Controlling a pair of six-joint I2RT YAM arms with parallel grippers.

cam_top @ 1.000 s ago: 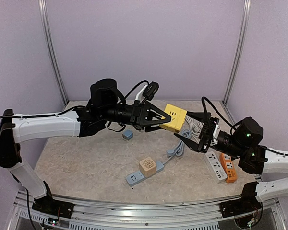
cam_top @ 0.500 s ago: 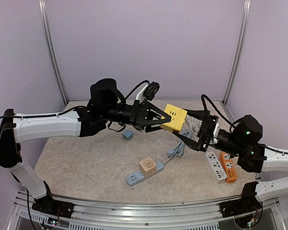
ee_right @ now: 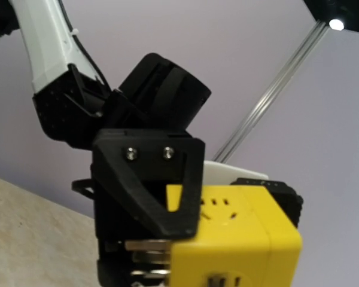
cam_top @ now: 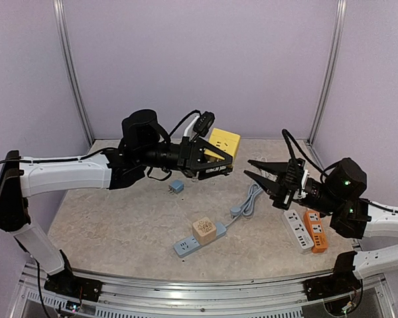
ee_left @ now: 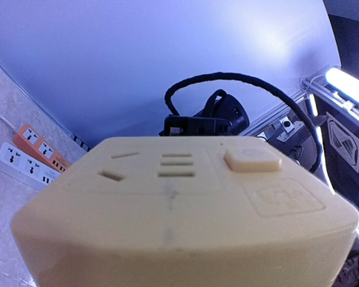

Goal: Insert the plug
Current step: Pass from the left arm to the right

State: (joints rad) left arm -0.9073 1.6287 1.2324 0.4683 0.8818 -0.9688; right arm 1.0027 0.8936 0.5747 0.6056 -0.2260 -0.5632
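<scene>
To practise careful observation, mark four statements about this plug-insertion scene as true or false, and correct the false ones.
1. The left gripper holds a yellow socket cube off the table. True.
2. The right gripper grips the small blue plug. False: the blue plug lies on the table, apart from the right gripper.
3. An orange power strip lies beside a white power strip. True.
4. The beige cube sits on the white strip. False: the beige cube sits on the blue-grey power strip.

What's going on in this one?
The left gripper holds a yellow socket cube lifted clear of the table. The right gripper hovers to its right, apart from the cube, with nothing visibly in it. A small blue plug lies on the table, plugged into nothing.
</scene>
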